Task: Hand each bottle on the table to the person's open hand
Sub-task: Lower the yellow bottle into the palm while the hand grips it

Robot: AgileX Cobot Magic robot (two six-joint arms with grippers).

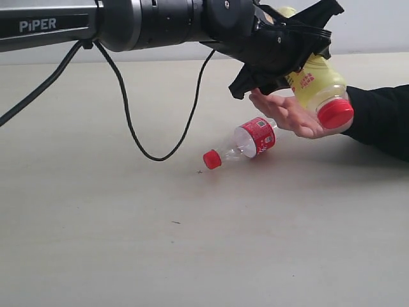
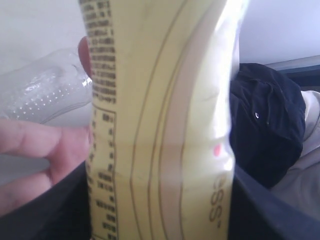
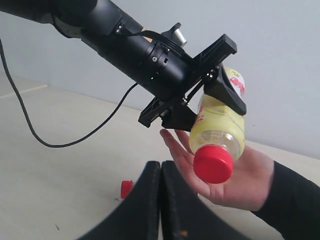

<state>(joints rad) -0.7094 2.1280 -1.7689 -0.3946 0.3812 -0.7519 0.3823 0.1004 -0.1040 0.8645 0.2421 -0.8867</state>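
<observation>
Yellow bottle (image 1: 319, 86) held over an open hand (image 1: 291, 115), right of centre.

The left gripper (image 1: 294, 51) is clamped round the bottle's yellow body, base up and far, red cap (image 1: 335, 113) tilted down to the near right, just over the palm; I can't tell whether they touch. Its contents can't be made out behind the wrap. A clear bottle with a red label (image 1: 252, 139) lies on the table (image 1: 192, 243) beside the hand, apparently empty, cap to the near left. The right gripper (image 3: 160, 172) has its fingers pressed together, holding nothing.
</observation>
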